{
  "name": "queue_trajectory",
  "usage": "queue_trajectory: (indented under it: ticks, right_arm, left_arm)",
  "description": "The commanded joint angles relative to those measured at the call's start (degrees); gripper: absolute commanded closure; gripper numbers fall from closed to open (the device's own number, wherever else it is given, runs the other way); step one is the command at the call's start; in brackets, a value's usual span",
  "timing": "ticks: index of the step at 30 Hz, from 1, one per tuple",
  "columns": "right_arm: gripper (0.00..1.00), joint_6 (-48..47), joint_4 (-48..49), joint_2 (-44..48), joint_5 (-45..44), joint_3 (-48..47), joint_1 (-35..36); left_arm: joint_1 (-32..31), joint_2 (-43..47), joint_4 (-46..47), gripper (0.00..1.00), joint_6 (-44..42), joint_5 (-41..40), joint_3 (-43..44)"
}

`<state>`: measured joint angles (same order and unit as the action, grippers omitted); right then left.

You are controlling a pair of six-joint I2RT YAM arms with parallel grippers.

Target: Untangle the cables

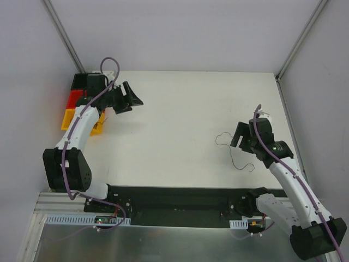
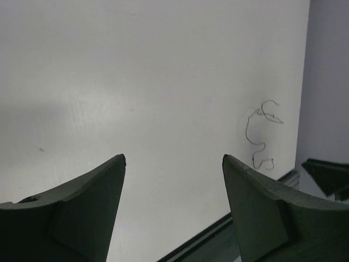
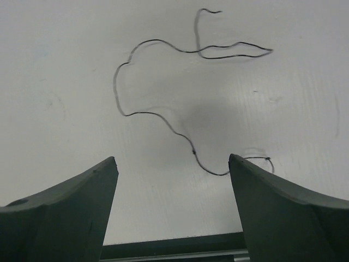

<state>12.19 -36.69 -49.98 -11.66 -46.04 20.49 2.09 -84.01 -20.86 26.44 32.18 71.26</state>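
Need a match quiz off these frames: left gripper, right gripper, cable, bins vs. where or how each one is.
Things:
1. left gripper
2. right gripper
3. cable
4. bins

Place or state:
A. lying loose on the table, ungripped
B. black, red and yellow, at the far-left edge
C. open, right by the cable
D. open, next to the bins

Pairs: 1-D, 2-C, 3-A, 4-B
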Motion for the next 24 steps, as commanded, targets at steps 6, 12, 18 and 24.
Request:
queue_trajectory:
  ticks: [6,12,18,24]
  right_arm:
    - [0.14,-3.56,-4.19,-3.80,7.70,2.36,-22.06]
    - [0.15,-5.85,-2.78,-15.05,14.63,-3.78,-24.36]
    - [0.15,-7.61,4.07,-24.98,12.19,-12.04,-24.45]
    - [0.15,-10.07,4.87,-39.73,21.83,-21.01,-24.62]
  left_arm:
    - [-10.43,1.56,2.05,0.27,-3.94,11.23,-0.25]
    - [-13.33,1.83,2.14,0.27,-4.46,11.58,-0.34]
    - [-15.09,-0.01,2.23,0.27,-4.02,15.71,0.19]
    - [-15.53,-0.46,2.14,0.28,-3.59,16.33,0.10]
